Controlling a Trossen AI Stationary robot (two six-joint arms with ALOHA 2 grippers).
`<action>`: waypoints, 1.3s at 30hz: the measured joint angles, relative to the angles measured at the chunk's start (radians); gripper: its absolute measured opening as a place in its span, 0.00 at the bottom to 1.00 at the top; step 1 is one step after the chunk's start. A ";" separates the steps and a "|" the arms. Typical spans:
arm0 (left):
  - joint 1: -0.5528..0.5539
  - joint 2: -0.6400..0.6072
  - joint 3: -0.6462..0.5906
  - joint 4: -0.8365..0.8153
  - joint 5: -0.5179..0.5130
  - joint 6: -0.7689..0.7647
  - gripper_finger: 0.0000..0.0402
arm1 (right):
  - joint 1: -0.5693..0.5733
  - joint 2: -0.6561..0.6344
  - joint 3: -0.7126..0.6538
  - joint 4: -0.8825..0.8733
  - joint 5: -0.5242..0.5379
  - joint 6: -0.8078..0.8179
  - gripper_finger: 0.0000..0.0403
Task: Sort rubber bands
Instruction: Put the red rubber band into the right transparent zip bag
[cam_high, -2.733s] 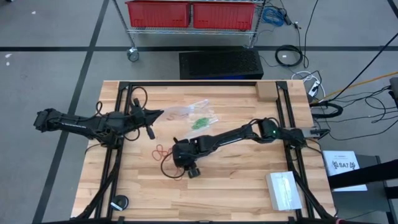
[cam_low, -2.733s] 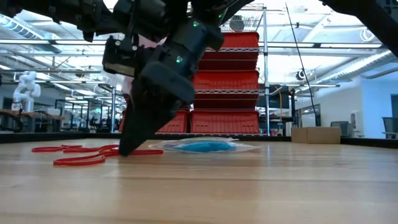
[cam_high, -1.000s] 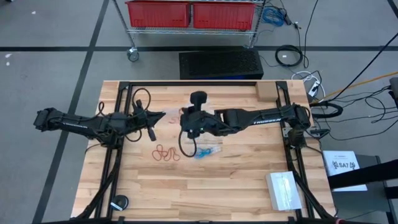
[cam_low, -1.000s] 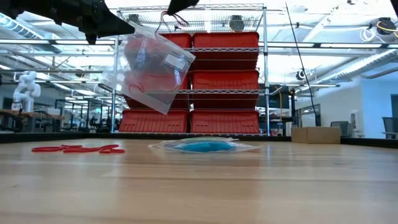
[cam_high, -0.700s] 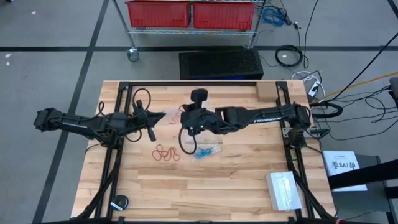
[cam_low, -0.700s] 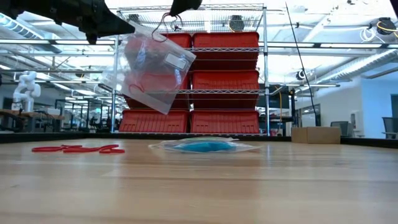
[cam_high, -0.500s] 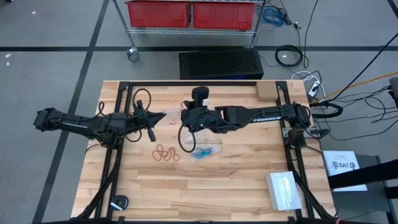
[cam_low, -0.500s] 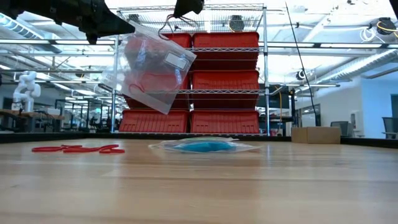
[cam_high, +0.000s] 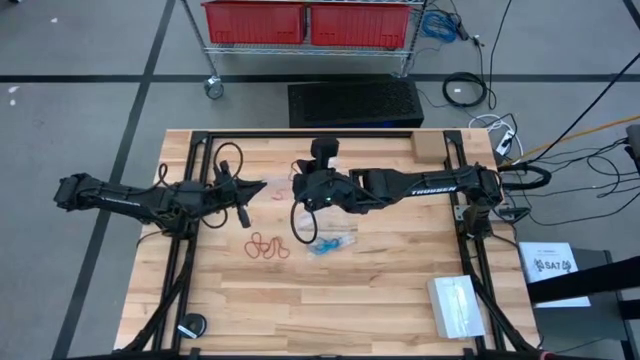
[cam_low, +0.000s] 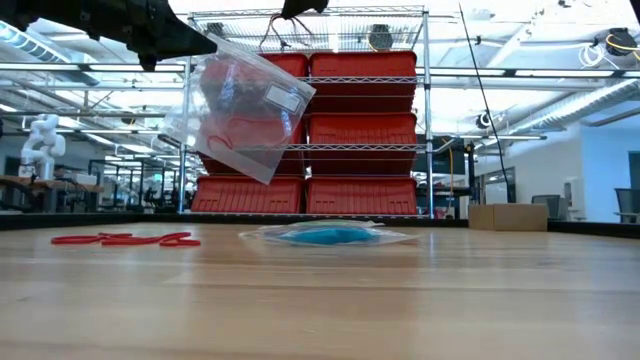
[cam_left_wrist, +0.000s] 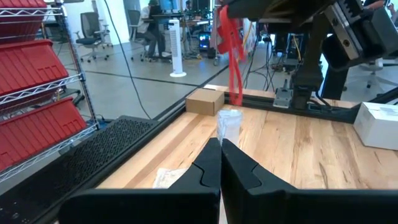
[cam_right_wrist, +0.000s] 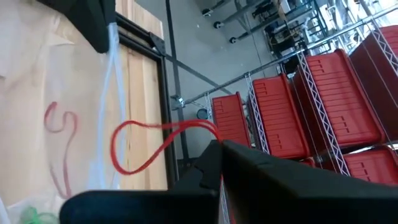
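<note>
My left gripper (cam_high: 262, 184) is shut on a clear plastic bag (cam_low: 240, 110) held high above the table. My right gripper (cam_low: 300, 8) is shut on a red rubber band (cam_right_wrist: 143, 146), which dangles just above and beside the bag's top. More red bands (cam_high: 266, 245) lie flat on the wood near the middle left. Blue bands sit inside a second clear bag (cam_high: 326, 243) that lies on the table. A little green (cam_right_wrist: 31, 216) shows in the right wrist view only. My left gripper pinches the bag's top edge (cam_left_wrist: 227, 127) between its two fingers, which are level and come from the table's left. The bag hangs tilted below them (cam_low: 225, 150), clear of the table. My right gripper pinches one end of the red band's loop (cam_right_wrist: 208, 132) between its fingertips, reaching from the table's right and slanting slightly down. The loop hangs slack (cam_left_wrist: 234, 59), clear of the table.
A white box (cam_high: 455, 305) stands near the right front corner and a cardboard box (cam_high: 428, 148) at the far right. A black roll (cam_high: 190, 325) lies front left. A rack of red bins (cam_low: 365, 130) stands beyond the far edge.
Since the earliest frames my right gripper has risen from the table by the red bands, carrying one band to the held bag's top. Over the last second it has only turned a little, and the dangling loop has swung slightly. The bag has kept still.
</note>
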 joint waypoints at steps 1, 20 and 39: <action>0.000 0.000 0.000 0.000 0.000 0.000 0.00 | 0.000 0.000 0.000 -0.003 0.000 0.000 0.00; 0.000 0.000 0.000 0.010 0.018 -0.001 0.00 | -0.027 0.016 0.000 -0.044 -0.253 0.098 0.00; 0.000 0.000 0.000 0.030 0.050 -0.001 0.00 | -0.080 0.022 0.000 -0.076 -0.501 0.207 0.00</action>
